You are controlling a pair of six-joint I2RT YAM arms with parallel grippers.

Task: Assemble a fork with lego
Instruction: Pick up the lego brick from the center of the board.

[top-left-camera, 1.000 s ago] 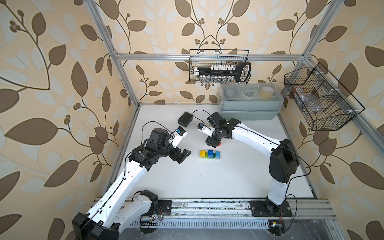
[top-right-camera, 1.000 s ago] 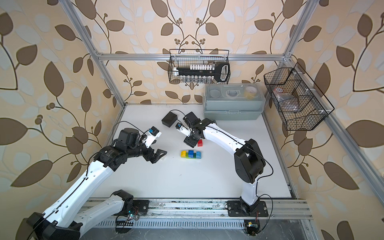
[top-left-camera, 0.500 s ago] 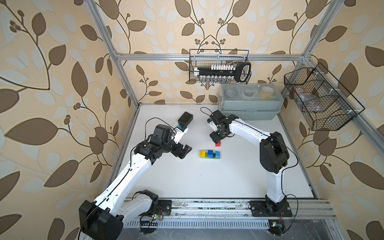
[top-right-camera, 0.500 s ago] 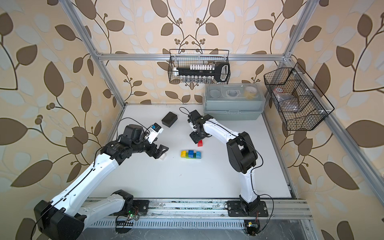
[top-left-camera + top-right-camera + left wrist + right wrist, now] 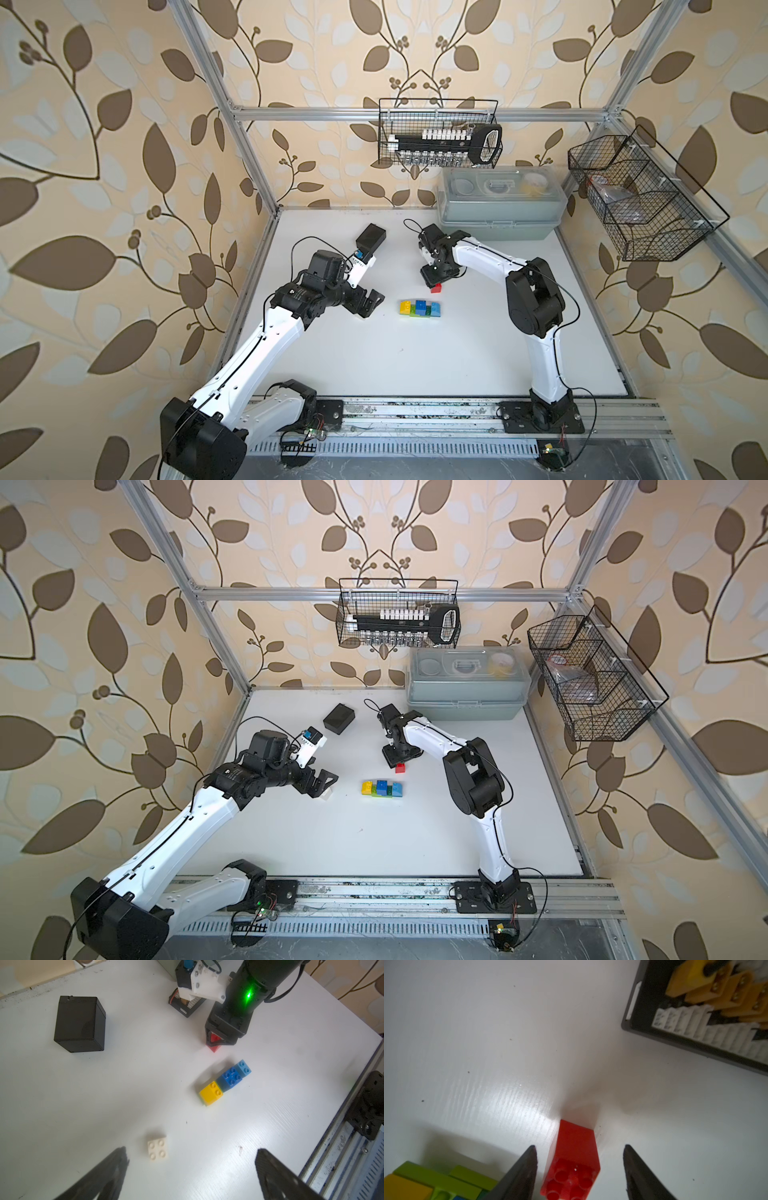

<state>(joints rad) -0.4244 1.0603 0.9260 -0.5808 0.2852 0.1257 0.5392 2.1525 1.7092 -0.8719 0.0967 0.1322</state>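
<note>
red brick [image 5: 574, 1159]: small square studded plastic brick, red, studs up on the white table surface [image 5: 415, 365]. It sits near mid-surface, just on the far-edge side of the joined row and not touching it.
right gripper [image 5: 579, 1147]: jaws straddle the red brick but aren't clamped. There's a gap on both sides, tighter on one.
left gripper [image 5: 191, 1150]: spread wide, empty, hovering by the white brick [image 5: 157, 1150], a small square studded plastic piece on the left-edge side of the row.
joined row [image 5: 419, 308]: yellow, blue and light-blue square bricks on lime-green oblongs, mid-surface. Prongs and crossbar look done, stem missing.
handling: I'd judge it light, rigid and hard-walled with no give, so off-centre jaws will shove it rather than squash it. The glossy walls probably slip under a corner pinch.
grip spot: two opposite flat side walls at mid-height, leaving studs and underside free for mating.
risk: the row lies loose and may slide under press-fit force, so it likely needs bracing.
clutter: black box [image 5: 371, 237] near the far edge, left of its middle. Black tray [image 5: 695, 1012] of yellow and white connectors lies beyond the red brick toward the far edge.
</note>
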